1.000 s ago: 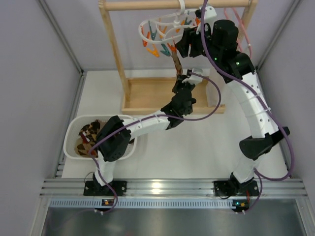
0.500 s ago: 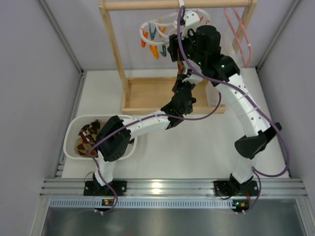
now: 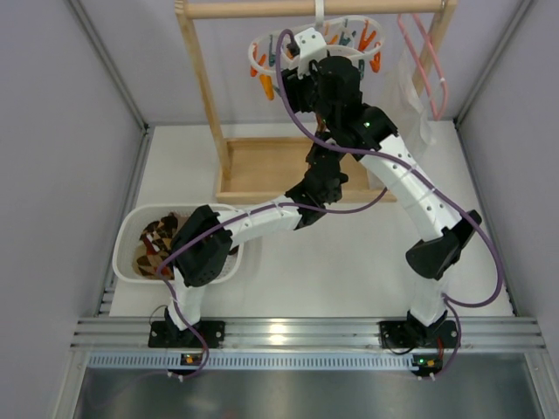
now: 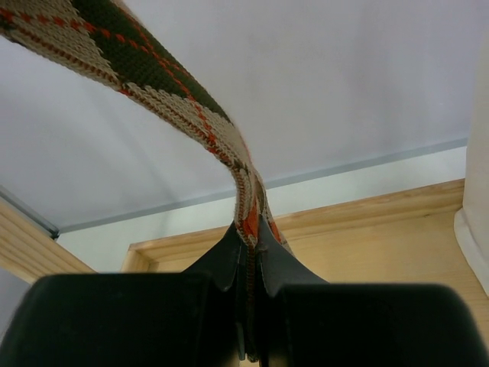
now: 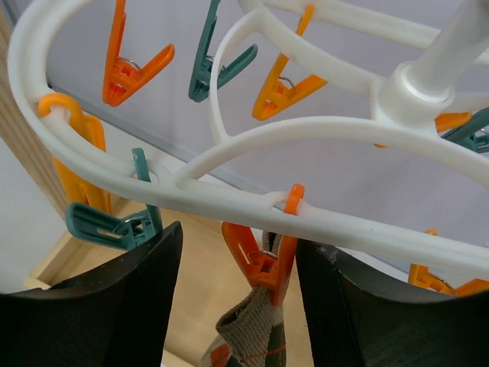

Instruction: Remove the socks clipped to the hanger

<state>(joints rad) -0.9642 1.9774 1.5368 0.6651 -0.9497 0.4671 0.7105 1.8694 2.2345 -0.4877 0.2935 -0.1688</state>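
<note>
The white ring hanger hangs from the wooden rail with orange and teal clothespins. In the right wrist view its ring carries an orange clothespin that bites the cuff of a brown and tan argyle sock. My right gripper is open and straddles that clothespin, one finger on each side. Below it, my left gripper is shut on the sock's lower end, and the sock runs taut up and to the left. Seen from above, the right gripper sits just over the left one.
A white bin at the near left holds several removed socks. The wooden rack's base lies under both grippers. A pink hanger with a translucent white garment hangs to the right.
My right arm has swung left along the rail and the ring hanger has turned with it; the gripper now straddles the orange clothespin. The left arm has held still on the sock.
</note>
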